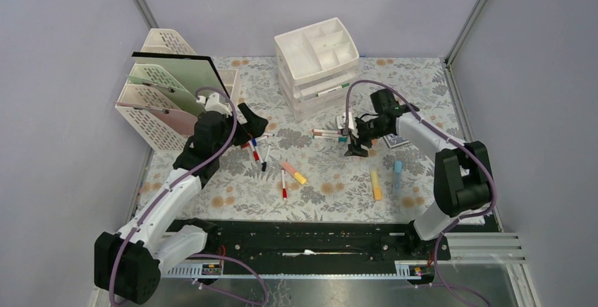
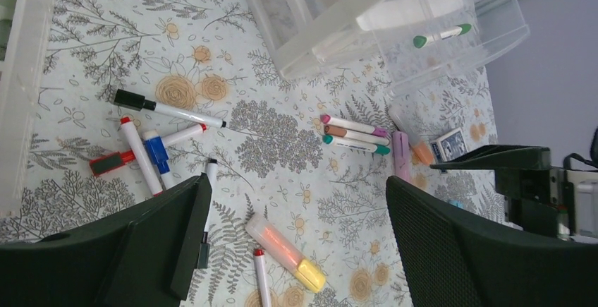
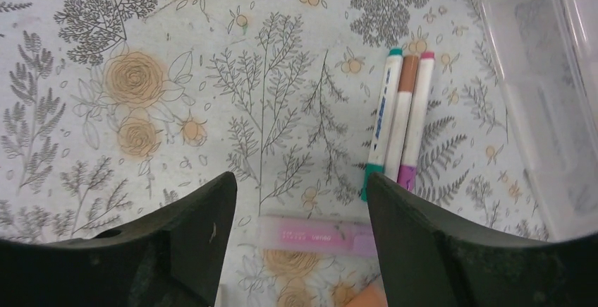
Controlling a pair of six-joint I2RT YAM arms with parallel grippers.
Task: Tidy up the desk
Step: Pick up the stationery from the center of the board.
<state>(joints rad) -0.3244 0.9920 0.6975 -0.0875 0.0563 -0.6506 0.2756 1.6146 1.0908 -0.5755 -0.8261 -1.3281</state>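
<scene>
The desk (image 1: pixel 338 194) carries scattered pens. My left gripper (image 1: pixel 252 120) hangs open and empty above a cluster of red, blue and black markers (image 2: pixel 148 148); an orange highlighter with a yellow cap (image 2: pixel 285 253) lies below its gap (image 2: pixel 296 183). My right gripper (image 1: pixel 356 141) is open and empty low over the cloth. A pink highlighter (image 3: pixel 317 236) lies between its fingers (image 3: pixel 300 180). Three markers, teal, brown and pink (image 3: pixel 402 120), lie side by side just past its right fingertip.
A white drawer unit (image 1: pixel 317 63) stands at the back, a green marker (image 2: pixel 441 35) in its open drawer. A cream file rack (image 1: pixel 169 95) stands back left. A yellow highlighter (image 1: pixel 375 182), a blue highlighter (image 1: pixel 398 173) and a card deck (image 1: pixel 397 141) lie right.
</scene>
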